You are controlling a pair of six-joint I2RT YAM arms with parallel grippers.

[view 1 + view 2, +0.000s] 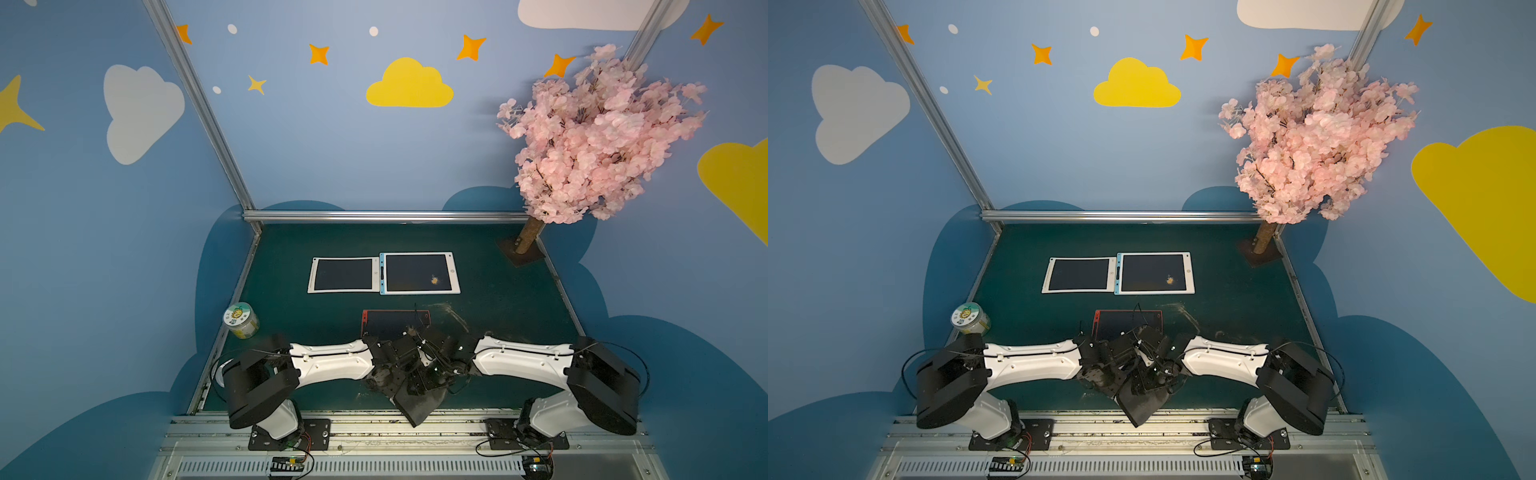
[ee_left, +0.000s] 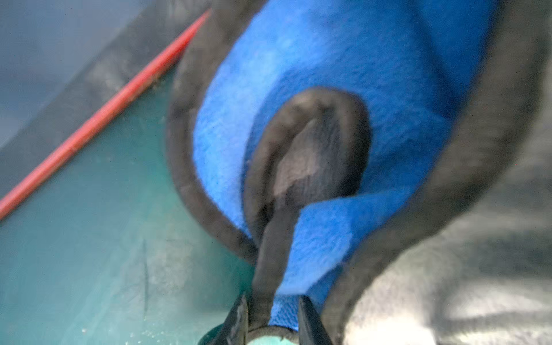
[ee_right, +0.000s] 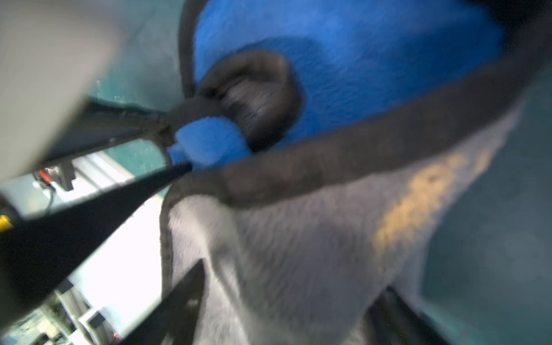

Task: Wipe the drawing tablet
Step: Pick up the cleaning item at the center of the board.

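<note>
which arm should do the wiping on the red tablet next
Right. The left gripper is shut on the cloth, with the red tablet just ahead of it; the right gripper stands open at the cloth's edge to take it over.

The cloth [image 2: 328, 59] is soft fleece, fuzzy and matt, bright blue on one face and pale grey on the other, with a dark woven binding round its edge. The red-framed tablet [image 1: 390, 322], the white-framed tablet [image 1: 343, 275] and the blue-framed tablet [image 1: 417, 273] have smooth plastic frames round dark screens with a dull sheen. The table [image 1: 498, 299] wears a matt green covering, scuffed pale in places. The rail [image 1: 374, 216] along its far edge is brushed metal. The jar [image 1: 242, 321] is see-through, glass or plastic I cannot tell. The tree [image 1: 598, 133] has thin cloth-like pink petals; its trunk [image 1: 528, 237] looks rough and fibrous. The left arm [image 1: 332, 361] and right arm [image 1: 523, 359] have glossy white plastic shells and matt black joints.
</note>
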